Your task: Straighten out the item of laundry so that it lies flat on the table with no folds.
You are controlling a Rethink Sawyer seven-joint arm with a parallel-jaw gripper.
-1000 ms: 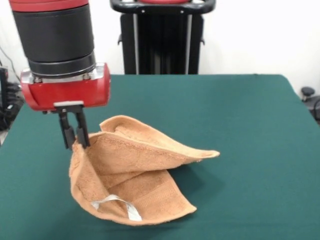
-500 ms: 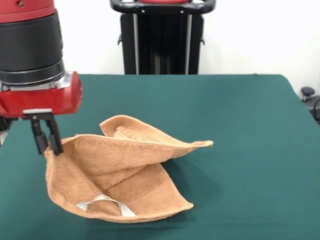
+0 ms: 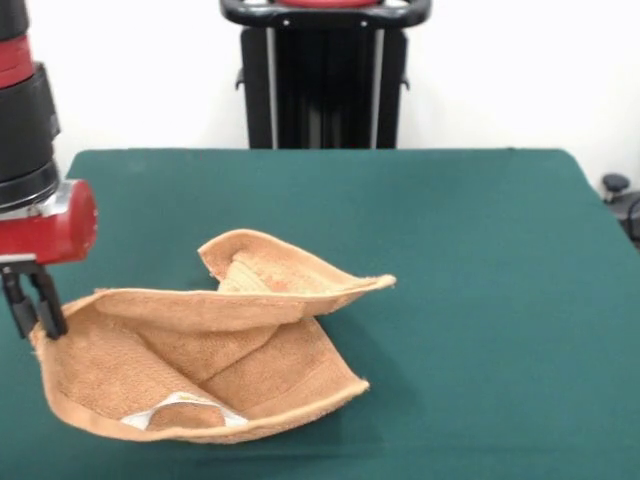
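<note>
The orange-tan towel (image 3: 215, 345) lies folded and partly raised on the green table (image 3: 470, 250), left of centre near the front edge. Its upper layer arches over the lower one, and a white label (image 3: 185, 408) peeks out at the front hem. My gripper (image 3: 35, 322) hangs at the far left, shut on the towel's left corner and holding that corner a little above the table. The towel stretches from that corner toward a pointed tip (image 3: 385, 283) on the right.
A black stand (image 3: 325, 75) rises behind the table's far edge. A small dark object (image 3: 615, 185) sits off the table at the right.
My gripper has travelled left with the towel corner held in it. The towel has been dragged and stretched leftward, and its right tip has shifted left.
</note>
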